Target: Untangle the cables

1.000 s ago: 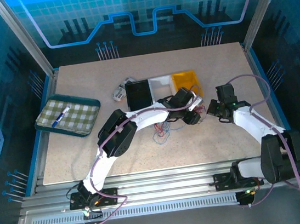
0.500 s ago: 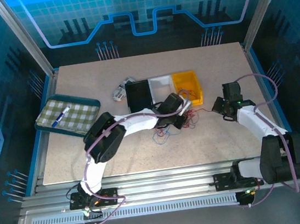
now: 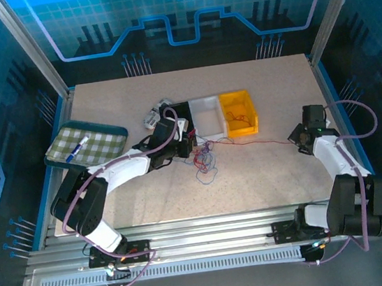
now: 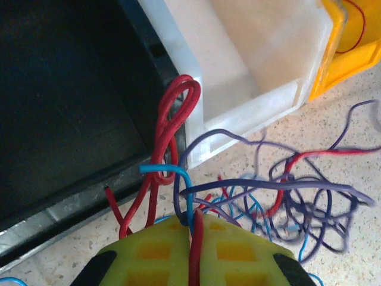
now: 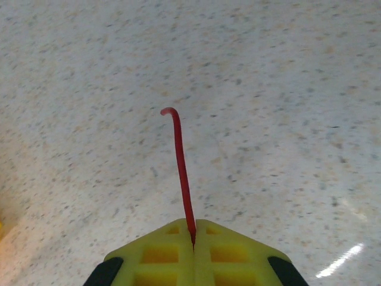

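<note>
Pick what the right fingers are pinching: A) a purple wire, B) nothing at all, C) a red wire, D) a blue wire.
C: in the right wrist view, a single red wire runs out from between the closed right fingers.

We see the widest free room on the far part of the table (image 3: 239, 77), behind the bins, and along the near strip before the arms. The black bin (image 3: 179, 115), white bin (image 3: 206, 111) and yellow bin (image 3: 238, 112) stand touching in a row and block a straight pass there. The cables (image 3: 206, 161) lie loose just in front of them. A red cable (image 3: 261, 141) stretches from that tangle to the right hand (image 3: 296, 137), barring the ground before the yellow bin. The left arm (image 3: 124, 169) lies slantwise between the checked tray (image 3: 104, 151) and the tangle. Right of the yellow bin the table is bare.
</note>
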`<action>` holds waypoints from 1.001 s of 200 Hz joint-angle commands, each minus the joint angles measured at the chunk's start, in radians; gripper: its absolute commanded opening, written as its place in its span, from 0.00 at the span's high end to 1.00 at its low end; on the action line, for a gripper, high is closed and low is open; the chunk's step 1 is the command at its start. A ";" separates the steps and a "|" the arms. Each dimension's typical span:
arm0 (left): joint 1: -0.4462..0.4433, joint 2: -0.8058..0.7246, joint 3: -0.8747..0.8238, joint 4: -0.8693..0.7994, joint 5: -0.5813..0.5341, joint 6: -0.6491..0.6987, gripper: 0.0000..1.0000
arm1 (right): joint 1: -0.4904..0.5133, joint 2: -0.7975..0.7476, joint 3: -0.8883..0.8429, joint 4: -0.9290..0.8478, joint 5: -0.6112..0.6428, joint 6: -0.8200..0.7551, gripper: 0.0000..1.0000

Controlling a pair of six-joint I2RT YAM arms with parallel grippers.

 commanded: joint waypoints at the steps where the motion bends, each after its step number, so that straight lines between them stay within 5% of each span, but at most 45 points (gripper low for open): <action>1: 0.011 -0.022 -0.012 -0.013 -0.013 -0.025 1.00 | -0.068 -0.037 0.028 -0.063 0.096 0.025 1.00; 63: 0.073 -0.056 -0.062 -0.018 -0.038 -0.051 1.00 | -0.213 -0.072 0.063 -0.144 0.242 0.044 1.00; 113: 0.060 -0.098 -0.092 -0.018 0.001 -0.027 1.00 | -0.237 -0.062 0.057 -0.128 0.191 0.061 1.00; 145: -0.086 -0.102 -0.006 -0.103 0.026 0.138 1.00 | -0.105 -0.107 0.026 0.001 0.063 0.007 1.00; 181: -0.166 -0.037 0.096 -0.163 0.223 0.170 1.00 | 0.205 -0.198 0.146 -0.050 0.261 -0.082 1.00; 200: -0.184 0.018 0.135 -0.198 0.208 0.197 1.00 | 0.318 -0.224 0.214 -0.055 0.341 -0.104 1.00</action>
